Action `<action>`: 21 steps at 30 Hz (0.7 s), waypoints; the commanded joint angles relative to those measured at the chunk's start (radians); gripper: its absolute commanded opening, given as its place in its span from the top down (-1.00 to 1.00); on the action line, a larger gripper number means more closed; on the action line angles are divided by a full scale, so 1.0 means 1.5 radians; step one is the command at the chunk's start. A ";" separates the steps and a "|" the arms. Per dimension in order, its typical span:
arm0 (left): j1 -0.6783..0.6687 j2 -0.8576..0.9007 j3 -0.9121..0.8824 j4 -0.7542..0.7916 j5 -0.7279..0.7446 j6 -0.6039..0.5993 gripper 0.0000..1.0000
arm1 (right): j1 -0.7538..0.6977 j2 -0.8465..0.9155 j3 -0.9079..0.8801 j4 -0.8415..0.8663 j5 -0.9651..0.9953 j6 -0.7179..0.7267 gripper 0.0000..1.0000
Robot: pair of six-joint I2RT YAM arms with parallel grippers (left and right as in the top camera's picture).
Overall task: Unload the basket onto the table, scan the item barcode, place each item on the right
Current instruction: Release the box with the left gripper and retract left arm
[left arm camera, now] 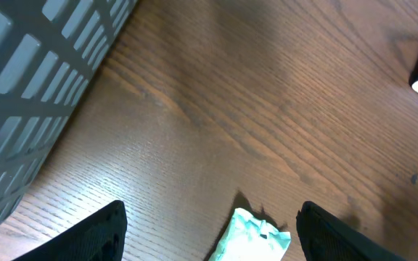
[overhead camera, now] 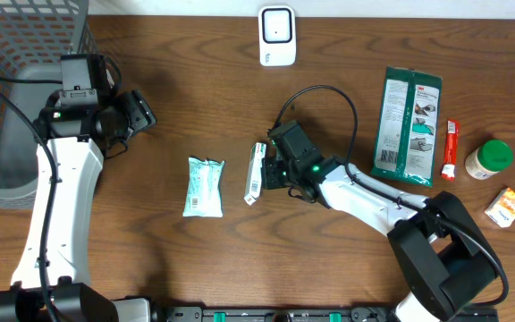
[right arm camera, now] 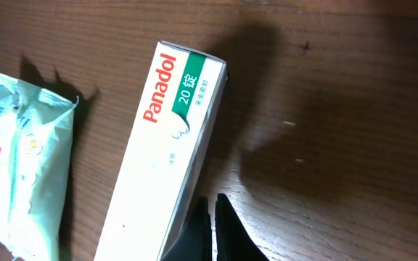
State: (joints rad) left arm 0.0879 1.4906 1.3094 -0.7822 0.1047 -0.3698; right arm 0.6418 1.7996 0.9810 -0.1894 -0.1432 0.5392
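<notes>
- The Panadol box (right arm camera: 167, 156) lies flat on the surface (overhead camera: 195, 80), mid-table, well apart from the scanner (overhead camera: 276, 36).
- The right gripper (right arm camera: 212, 217), pressed together and holding nothing, sits just beside the box's long edge, probably to nudge or tip it for a grasp.
- The left gripper (left arm camera: 210, 210) hangs spread near the tissue pack (left arm camera: 256, 235), empty.

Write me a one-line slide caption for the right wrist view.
Right gripper, shut, beside the long edge of a Panadol box on the wooden table, a pale green packet nearby.
</notes>
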 commanded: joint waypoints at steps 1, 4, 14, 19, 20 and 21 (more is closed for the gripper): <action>0.002 0.001 0.010 -0.002 -0.008 -0.006 -0.54 | -0.009 -0.017 0.012 0.008 -0.039 0.007 0.98; 0.002 0.001 0.010 -0.002 -0.008 -0.006 -0.54 | -0.011 -0.017 0.012 0.021 -0.068 0.007 0.98; 0.002 0.001 0.010 -0.002 -0.008 -0.006 -0.77 | -0.012 -0.017 0.012 0.026 -0.073 0.012 0.98; 0.002 0.001 0.010 -0.002 -0.008 -0.006 -0.77 | -0.013 -0.017 0.012 0.026 -0.072 0.011 0.98; 0.002 0.001 0.010 -0.002 -0.008 -0.006 -0.77 | -0.013 -0.017 0.012 0.025 -0.071 0.011 0.98; 0.002 0.001 0.010 -0.002 -0.008 -0.006 -0.77 | -0.014 -0.017 0.012 0.024 -0.066 0.011 0.97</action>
State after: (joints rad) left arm 0.0883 1.4906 1.3094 -0.7822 0.1047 -0.3740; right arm 0.6376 1.7996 0.9810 -0.1539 -0.2409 0.5449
